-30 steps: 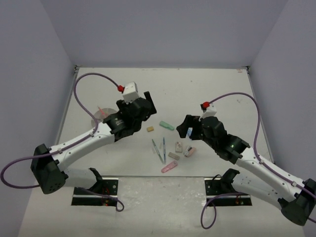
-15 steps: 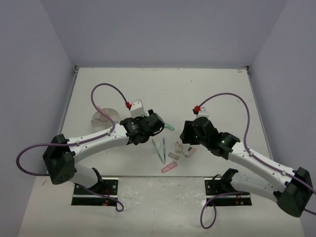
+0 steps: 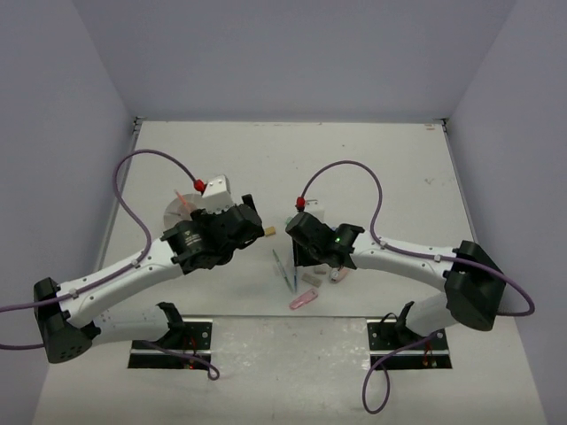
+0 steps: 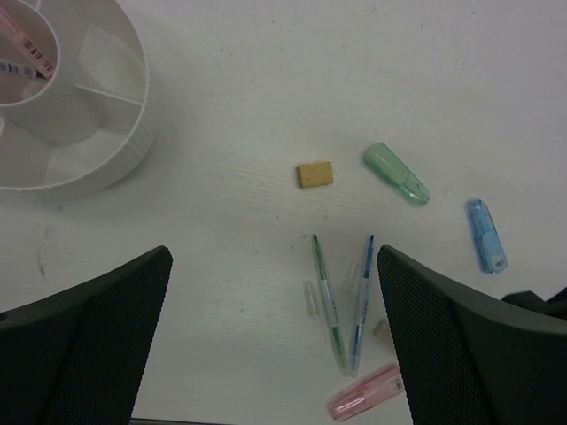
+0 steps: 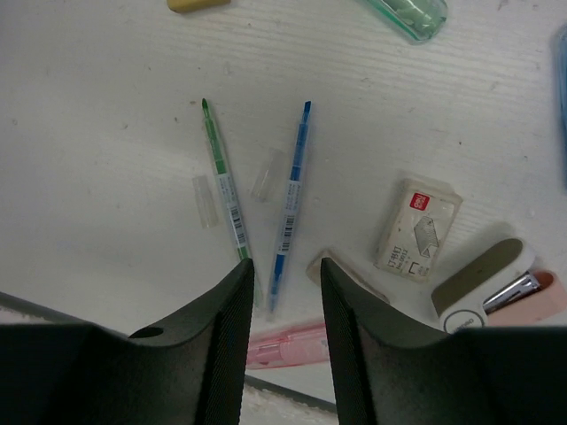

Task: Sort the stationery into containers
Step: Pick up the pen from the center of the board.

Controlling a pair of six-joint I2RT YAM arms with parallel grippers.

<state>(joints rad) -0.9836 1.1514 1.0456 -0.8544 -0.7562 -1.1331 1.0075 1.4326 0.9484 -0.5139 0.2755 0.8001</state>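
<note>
Right gripper (image 5: pixel 285 266) had swung in from the right side of the pile within the last second, and its jaws had gone from wide to narrow. We saw it poised over the near end of the blue pen (image 5: pixel 292 190) with one finger on either side. The gap was wider than the pen and nothing was clamped. We judged that a pick of this pen was starting, with the closing unfinished.

The blue pen lay flat on the table (image 5: pixel 106 88). Its long axis ran away from the gripper, with the tip at the far end leaning slightly right in the wrist view. The fingers stood across that axis, which suited a pinch.

Just to its left lay the green pen (image 5: pixel 221 181), its tip also at the far end. The two pens converged toward their near ends, so we thought one finger might catch the green pen too. Two clear caps (image 5: pixel 266 173) lay loose, one between the pens and one beyond the green pen. The pink marker (image 5: pixel 283 343) lay crosswise, partly hidden behind the fingers, and the staple box (image 5: pixel 418 228) sat to the right.

Farther out, the left gripper (image 4: pixel 273 257) hung wide and empty, having dipped toward the green marker (image 4: pixel 396 173) and drawn back. The holder (image 4: pixel 115 168) stood well left of the pens, beyond the eraser (image 4: pixel 314 174), with a pink pen (image 4: pixel 22 44) already inside.
</note>
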